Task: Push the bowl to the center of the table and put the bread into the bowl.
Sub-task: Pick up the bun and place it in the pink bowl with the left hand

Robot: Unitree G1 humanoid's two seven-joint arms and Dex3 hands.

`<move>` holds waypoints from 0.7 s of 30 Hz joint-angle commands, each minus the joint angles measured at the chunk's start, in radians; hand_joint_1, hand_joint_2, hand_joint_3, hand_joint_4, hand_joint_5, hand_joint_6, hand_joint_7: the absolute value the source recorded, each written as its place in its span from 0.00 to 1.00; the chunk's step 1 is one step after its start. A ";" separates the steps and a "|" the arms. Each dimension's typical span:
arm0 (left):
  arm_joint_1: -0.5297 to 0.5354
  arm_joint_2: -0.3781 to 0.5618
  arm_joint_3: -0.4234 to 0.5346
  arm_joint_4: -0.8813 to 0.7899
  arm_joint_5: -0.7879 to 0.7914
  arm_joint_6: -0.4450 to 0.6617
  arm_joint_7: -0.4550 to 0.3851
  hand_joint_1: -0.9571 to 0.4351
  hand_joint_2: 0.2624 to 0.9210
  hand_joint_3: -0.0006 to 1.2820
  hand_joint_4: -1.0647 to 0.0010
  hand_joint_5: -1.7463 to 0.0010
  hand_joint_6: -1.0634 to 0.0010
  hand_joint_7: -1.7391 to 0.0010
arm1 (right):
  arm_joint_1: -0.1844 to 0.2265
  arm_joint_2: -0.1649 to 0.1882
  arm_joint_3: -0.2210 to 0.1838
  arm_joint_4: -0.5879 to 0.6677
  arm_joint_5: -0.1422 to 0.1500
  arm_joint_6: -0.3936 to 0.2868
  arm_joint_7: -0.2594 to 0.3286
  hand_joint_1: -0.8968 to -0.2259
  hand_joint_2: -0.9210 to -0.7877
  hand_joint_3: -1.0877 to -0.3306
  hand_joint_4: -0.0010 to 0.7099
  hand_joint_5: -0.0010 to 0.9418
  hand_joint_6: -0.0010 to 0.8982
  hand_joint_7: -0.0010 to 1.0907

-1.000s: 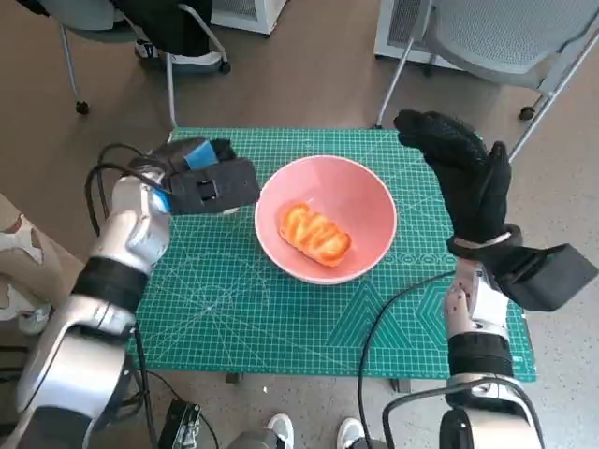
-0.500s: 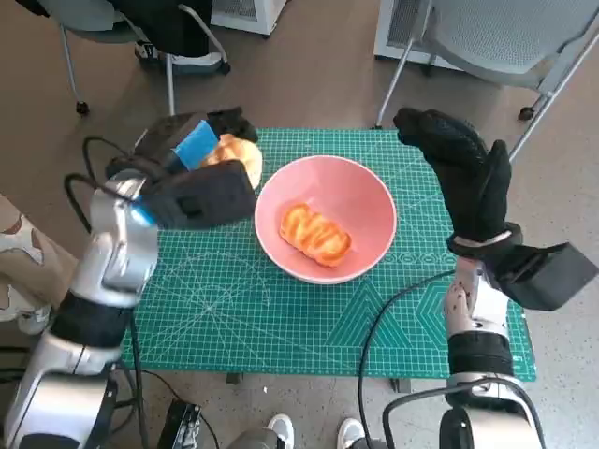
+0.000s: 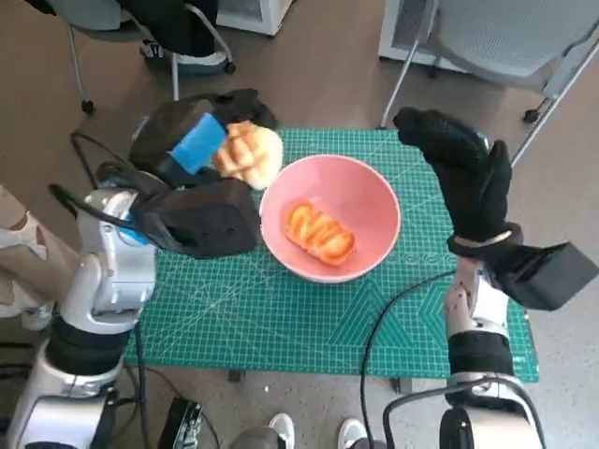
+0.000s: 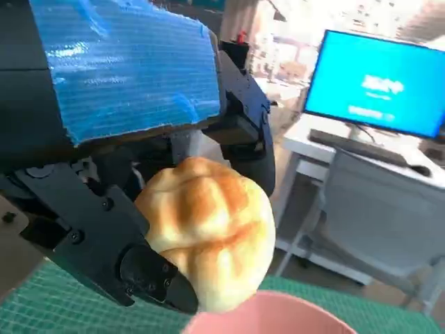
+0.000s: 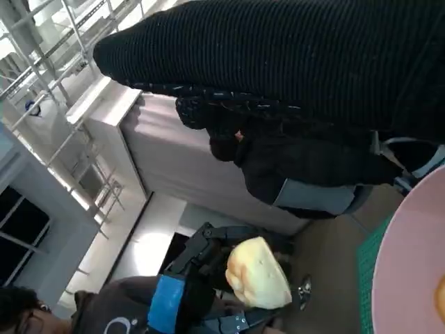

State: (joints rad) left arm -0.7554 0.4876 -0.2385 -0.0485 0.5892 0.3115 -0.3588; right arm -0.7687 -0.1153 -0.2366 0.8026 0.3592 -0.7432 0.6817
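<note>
Left hand (image 3: 201,140) risen, fingers clamped on round bread (image 3: 249,153) beside bowl (image 3: 374,192) rim; right hand (image 3: 463,168) raised, fingers apart

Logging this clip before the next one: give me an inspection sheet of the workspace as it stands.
Surface: green mat on the table.
Job's things: pink bowl near the middle, a glazed bread inside; round bun held above the bowl's left rim.
Clutter: nothing seen.
Hands: left hand grips the bun; right hand raised, holding nothing.
Cables: black cable across the mat by the right forearm.
Surroundings: chairs behind the table.
</note>
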 commanded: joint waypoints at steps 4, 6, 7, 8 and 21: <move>-0.062 -0.065 -0.069 -0.002 0.024 0.014 -0.043 0.69 0.97 0.04 0.28 0.38 0.38 0.34 | 0.031 -0.006 -0.002 -0.004 0.009 0.017 0.003 0.33 0.00 0.47 0.29 0.00 0.04 0.49; -0.073 -0.077 -0.079 0.014 0.022 0.002 -0.043 0.69 0.98 0.04 0.29 0.39 0.38 0.33 | 0.033 -0.006 -0.003 -0.004 0.008 0.016 0.002 0.33 0.00 0.47 0.29 0.00 0.04 0.49; -0.079 -0.084 -0.084 0.026 0.020 -0.005 -0.041 0.69 0.98 0.04 0.29 0.38 0.39 0.33 | 0.033 -0.007 -0.003 -0.003 0.008 0.015 0.002 0.33 0.00 0.47 0.29 0.00 0.04 0.49; -0.083 -0.088 -0.087 0.034 0.018 -0.010 -0.039 0.69 0.99 0.04 0.30 0.38 0.40 0.33 | 0.033 -0.007 -0.003 -0.003 0.007 0.015 0.001 0.33 0.00 0.47 0.29 0.00 0.04 0.49; -0.130 -0.128 -0.111 0.204 0.002 -0.127 -0.003 0.69 1.00 0.03 0.30 0.38 0.41 0.31 | 0.052 -0.007 -0.006 -0.024 0.002 0.013 -0.014 0.33 0.00 0.47 0.29 0.00 0.04 0.49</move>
State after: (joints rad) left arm -0.8597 0.3677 -0.3451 0.1209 0.5923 0.2117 -0.3802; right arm -0.7500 -0.1185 -0.2402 0.7840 0.3585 -0.7425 0.6782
